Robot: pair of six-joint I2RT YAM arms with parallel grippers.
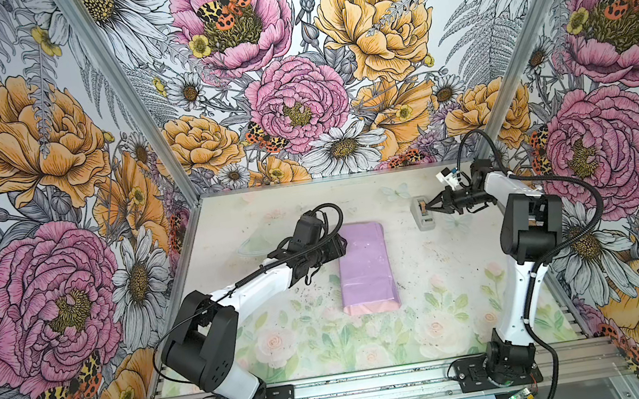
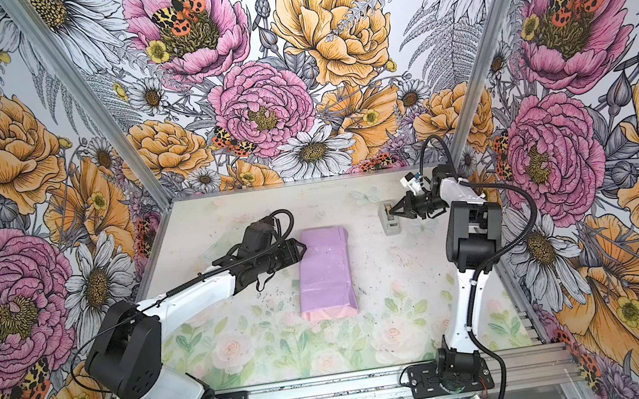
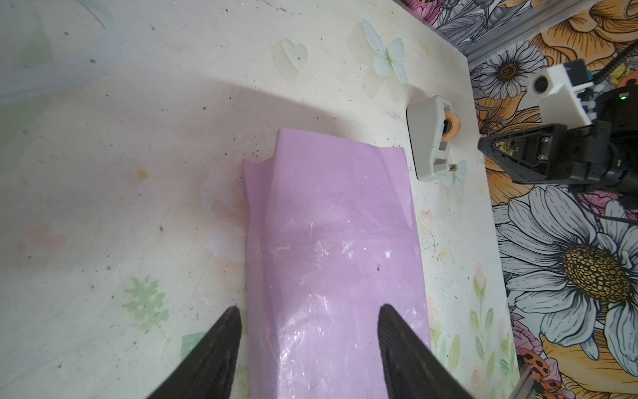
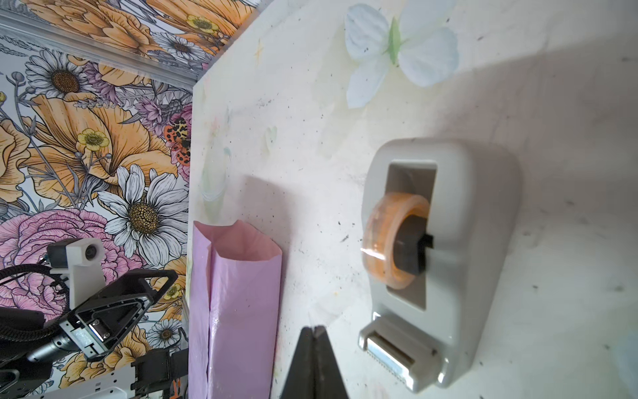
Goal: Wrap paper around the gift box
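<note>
Two arms work over one table (image 1: 437, 277); findings run left to right.

Left: the left arm (image 1: 253, 280) reaches in from the near left. Its jaws stand at the left edge of the paper (image 1: 365, 270), toward the sheet's far end. The left jaws are spread and hold nothing. In the left wrist view one finger (image 3: 217, 349) shows against bare table just beside the paper's edge, and the other shows against the lilac face. Contact with the sheet cannot be determined.

Centre: the paper (image 2: 325, 271) lies on the table, folded over into a long sleeve running near to far, with the glossy lilac side outward. The pale pink inner face shows at the near end, and also inside the open end seen in the right wrist view. The gift box is not visible in any view.

Right: a grey tape dispenser (image 1: 422, 216) sits toward the far right of the table, apart from the paper, with an amber tape roll (image 4: 383, 241) in its cradle. The right jaws are pressed together, with nothing visible between them. In the right wrist view their tip lies just beside the dispenser's cutter end, with a narrow strip of table between. From above, the tip overlaps the dispenser.
</note>
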